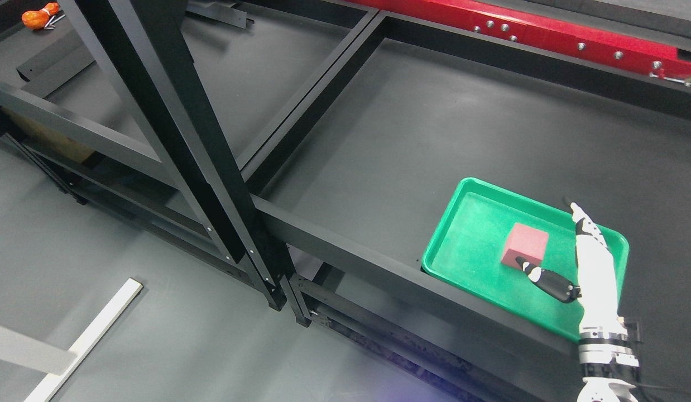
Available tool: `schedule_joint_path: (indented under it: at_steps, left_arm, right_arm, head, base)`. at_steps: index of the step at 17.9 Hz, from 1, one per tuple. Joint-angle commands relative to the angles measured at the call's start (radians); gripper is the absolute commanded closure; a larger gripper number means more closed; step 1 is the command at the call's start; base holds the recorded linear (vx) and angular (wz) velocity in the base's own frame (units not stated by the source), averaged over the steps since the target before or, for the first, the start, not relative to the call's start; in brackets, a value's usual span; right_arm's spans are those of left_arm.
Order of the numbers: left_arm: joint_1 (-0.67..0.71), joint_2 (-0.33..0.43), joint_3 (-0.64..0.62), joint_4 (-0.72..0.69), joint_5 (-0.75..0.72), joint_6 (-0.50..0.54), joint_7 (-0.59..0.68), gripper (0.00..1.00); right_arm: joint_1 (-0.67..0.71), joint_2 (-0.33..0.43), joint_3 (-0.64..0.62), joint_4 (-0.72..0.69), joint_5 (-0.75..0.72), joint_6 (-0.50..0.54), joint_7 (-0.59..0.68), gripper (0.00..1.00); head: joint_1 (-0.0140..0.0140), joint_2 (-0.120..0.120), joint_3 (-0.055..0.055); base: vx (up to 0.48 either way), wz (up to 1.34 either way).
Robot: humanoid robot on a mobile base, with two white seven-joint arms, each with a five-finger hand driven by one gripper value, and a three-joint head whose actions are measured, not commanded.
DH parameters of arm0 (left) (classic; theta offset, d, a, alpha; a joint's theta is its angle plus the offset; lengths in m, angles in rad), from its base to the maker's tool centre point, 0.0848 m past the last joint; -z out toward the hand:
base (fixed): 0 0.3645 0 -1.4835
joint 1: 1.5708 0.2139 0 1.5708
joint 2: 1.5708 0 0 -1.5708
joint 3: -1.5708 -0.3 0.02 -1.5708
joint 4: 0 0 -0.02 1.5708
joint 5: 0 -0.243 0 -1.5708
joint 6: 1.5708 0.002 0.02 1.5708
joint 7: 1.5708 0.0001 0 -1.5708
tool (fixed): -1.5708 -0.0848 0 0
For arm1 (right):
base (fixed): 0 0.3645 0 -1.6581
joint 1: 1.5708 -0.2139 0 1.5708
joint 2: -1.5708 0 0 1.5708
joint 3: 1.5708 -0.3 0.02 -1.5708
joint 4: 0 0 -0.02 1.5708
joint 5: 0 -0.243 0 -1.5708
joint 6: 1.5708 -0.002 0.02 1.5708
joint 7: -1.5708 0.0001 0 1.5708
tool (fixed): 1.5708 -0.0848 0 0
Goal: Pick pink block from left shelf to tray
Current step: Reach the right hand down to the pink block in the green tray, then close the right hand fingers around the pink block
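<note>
Head view: pink block (525, 244) mid-tray (457, 245), right hand (594, 273) open alongside.

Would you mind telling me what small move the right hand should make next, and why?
Probably lift the right hand straight up and away: the pink block already rests in the green tray, and the fingers look open beside it.

No text, label, brand, number or sign can be read anywhere in this head view.

Head camera looks steeply down onto the shelf (412, 128).
</note>
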Motion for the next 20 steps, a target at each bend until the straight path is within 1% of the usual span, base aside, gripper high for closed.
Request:
schedule_joint_path:
  at_steps: [1,7,11,15,20]
  left_arm:
    - [0.009,0.017,0.0,0.0,-0.002,-0.001,0.001,0.0]
    - [0.009,0.017,0.0,0.0,-0.002,-0.001,0.001,0.0]
    - [0.009,0.017,0.0,0.0,-0.002,-0.001,0.001,0.0]
    - [0.009,0.017,0.0,0.0,-0.002,0.001,0.001,0.0]
    - [0.009,0.017,0.0,0.0,-0.002,-0.001,0.001,0.0]
  right_arm:
    - [0.036,-0.055,0.033,-0.001,0.121,0.004,0.069,0.0]
    - [0.062,-0.058,0.033,-0.001,0.121,0.005,0.092,0.0]
    - [0.064,-0.072,0.033,0.001,0.127,0.039,0.186,0.0]
    - [0.06,-0.087,0.03,0.004,0.128,0.057,0.186,0.0]
    - [0.044,-0.086,0.028,0.01,0.131,0.059,0.178,0.01]
  head:
    - [0.0,0.0,0.0]
    - [0.0,0.0,0.0]
    - [0.0,0.0,0.0]
    - [0.0,0.0,0.0]
    - [0.0,0.0,0.0]
  base:
    - [0.136,0.12]
    - [0.09,0.07]
    - [0.048,0.03]
    - [0.021,0.0]
    - [0.003,0.0]
